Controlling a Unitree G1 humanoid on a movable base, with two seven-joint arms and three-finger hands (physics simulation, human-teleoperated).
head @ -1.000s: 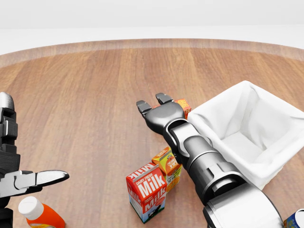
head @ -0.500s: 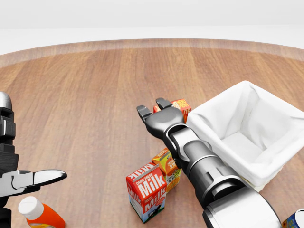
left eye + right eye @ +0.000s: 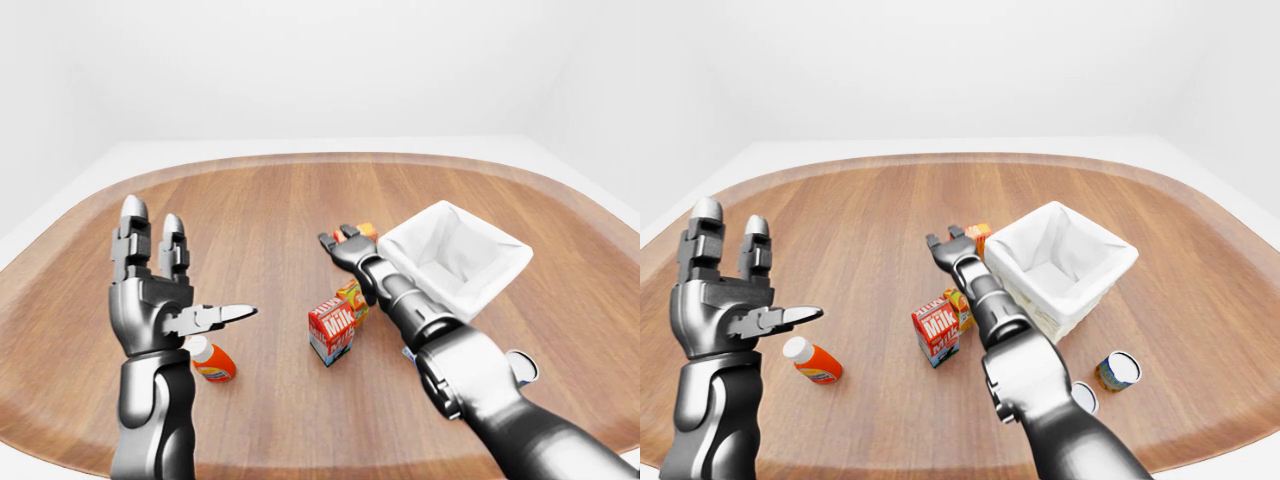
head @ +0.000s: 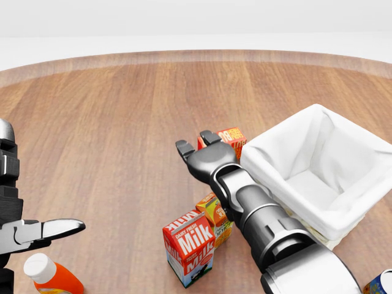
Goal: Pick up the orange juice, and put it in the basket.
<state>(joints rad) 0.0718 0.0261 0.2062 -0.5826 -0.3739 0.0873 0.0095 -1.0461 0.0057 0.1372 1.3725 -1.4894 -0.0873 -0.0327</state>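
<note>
Right hand [image 4: 205, 156] extended beside orange carton [image 4: 233, 138] near basket [image 4: 343, 153], fingers spread. Left hand [image 3: 155, 295] raised, fingers apart. Orange juice [image 4: 215, 214] untouched beside milk carton [image 4: 190, 244].

Head view close and angled down over the counter [image 4: 122, 122], both eye views wider and farther out, all sharing the white basket [image 3: 455, 255] and milk carton [image 3: 936, 337]
</note>
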